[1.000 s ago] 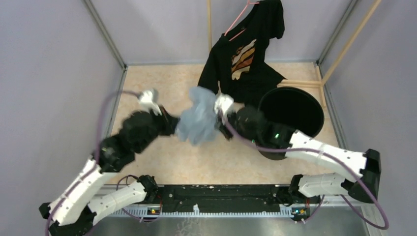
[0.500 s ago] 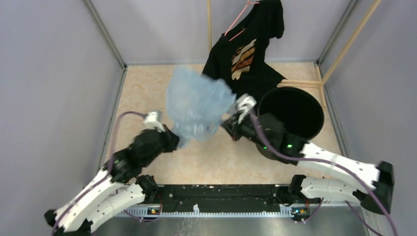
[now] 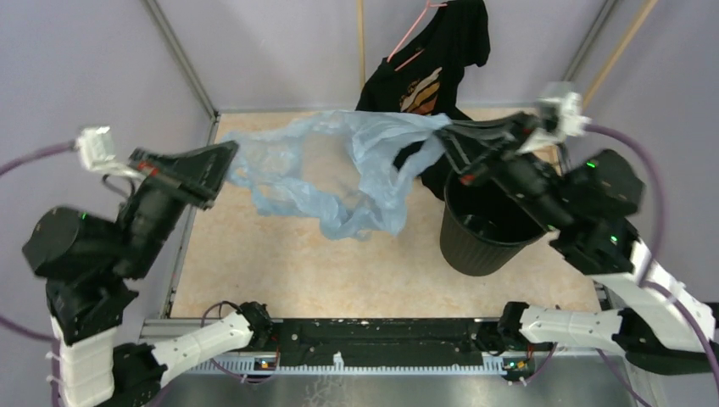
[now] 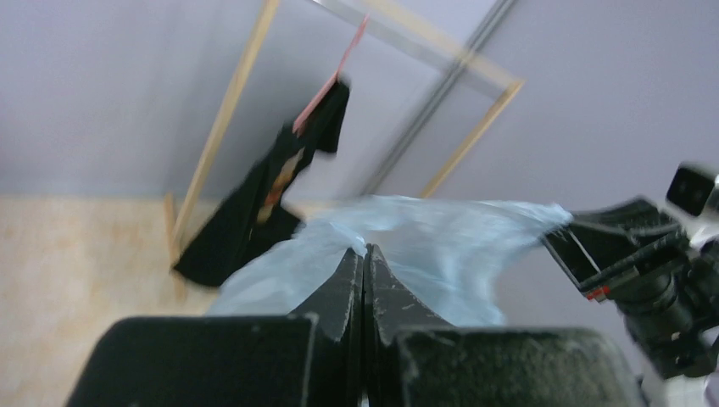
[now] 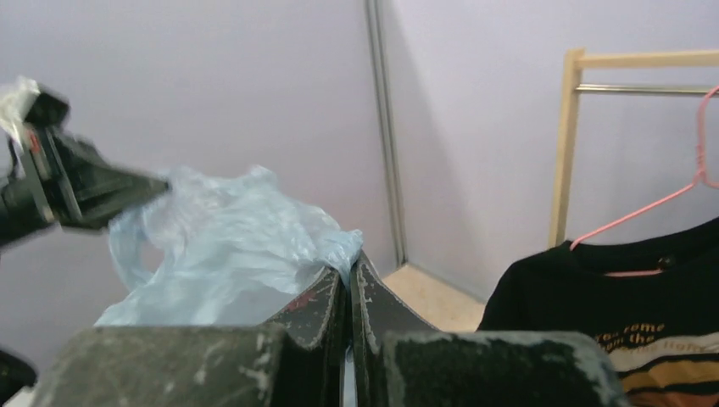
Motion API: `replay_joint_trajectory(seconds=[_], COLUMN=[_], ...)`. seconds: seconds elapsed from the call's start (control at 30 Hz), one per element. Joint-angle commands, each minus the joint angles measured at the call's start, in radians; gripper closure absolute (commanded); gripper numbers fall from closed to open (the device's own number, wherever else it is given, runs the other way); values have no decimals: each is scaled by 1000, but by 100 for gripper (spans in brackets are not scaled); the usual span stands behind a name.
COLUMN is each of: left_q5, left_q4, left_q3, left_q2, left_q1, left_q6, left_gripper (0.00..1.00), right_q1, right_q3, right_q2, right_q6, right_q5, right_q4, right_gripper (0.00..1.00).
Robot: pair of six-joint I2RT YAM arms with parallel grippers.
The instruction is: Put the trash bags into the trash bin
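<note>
The pale blue trash bag (image 3: 339, 174) hangs stretched in the air between both grippers, high above the floor. My left gripper (image 3: 232, 151) is shut on its left edge; in the left wrist view the bag (image 4: 441, 246) bunches at the closed tips (image 4: 365, 251). My right gripper (image 3: 443, 127) is shut on its right edge, up over the black trash bin (image 3: 492, 229); in the right wrist view the bag (image 5: 229, 254) spills from the closed tips (image 5: 348, 259). The bin stands upright at the right, partly hidden by the right arm.
A black T-shirt with an orange print (image 3: 424, 80) hangs on a pink hanger from a wooden rack (image 3: 593, 85) at the back, just behind the bin. It also shows in the wrist views (image 4: 271, 203) (image 5: 610, 297). Purple walls enclose the beige floor (image 3: 280, 263).
Both arms have risen and swung far apart, pulling the bunched bag out wide and flat. The right gripper moved up and right to above the bin; the left moved up and left.
</note>
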Motion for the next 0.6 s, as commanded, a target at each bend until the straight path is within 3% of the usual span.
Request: replay_joint_trajectory(seconds=[0.0, 0.1, 0.17, 0.23, 0.33, 0.43, 0.5, 0.53, 0.57], left_q5=[-130, -16, -86, -159, -209, -232, -47, 70, 200], left_q4=[-41, -100, -229, -256, -140, -132, -162, -129, -54], left_q3=[-524, -805, -749, -570, -248, 300, 723, 840, 855], left_q2=[-149, -78, 18, 90, 221, 500, 655, 685, 663], left_q1=[0, 0, 2, 4, 20, 30, 30, 30, 30], left_q6=[-108, -245, -274, -174, 108, 291, 348, 363, 380], left_gripper=[100, 100, 100, 100, 100, 100, 100, 100, 100], right_q1=[-33, -109, -114, -130, -213, -260, -261, -260, -260], right_q3=[-344, -513, -507, -417, -107, 319, 597, 688, 721], right_q2=[5, 48, 53, 85, 224, 388, 454, 461, 443], right_q6=[-8, 92, 114, 75, 0, -78, -82, -66, -38], right_q5=[65, 5, 3, 19, 45, 65, -45, -133, -226], right_q4=[48, 36, 35, 19, -84, -223, -313, -323, -300], right_gripper=[100, 100, 100, 100, 100, 100, 100, 100, 100])
